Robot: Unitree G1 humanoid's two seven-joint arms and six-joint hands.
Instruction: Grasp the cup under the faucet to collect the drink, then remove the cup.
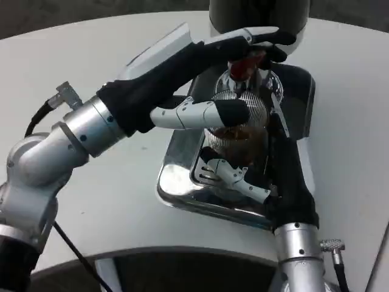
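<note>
Nearest, the right hand (267, 170) has its fingers open beside the cup (238, 131) on the shiny tray (182, 182). The cup holds brown drink and sits under the faucet (243, 68). Farther back, the left hand (206, 79) reaches in from the left, fingertips pressing on the red faucet lever.

The cup (240, 121) stands on the drip tray (182, 182) under the faucet (242, 67). The tray sits on the table (121, 201), before the dispenser (258, 15).
</note>
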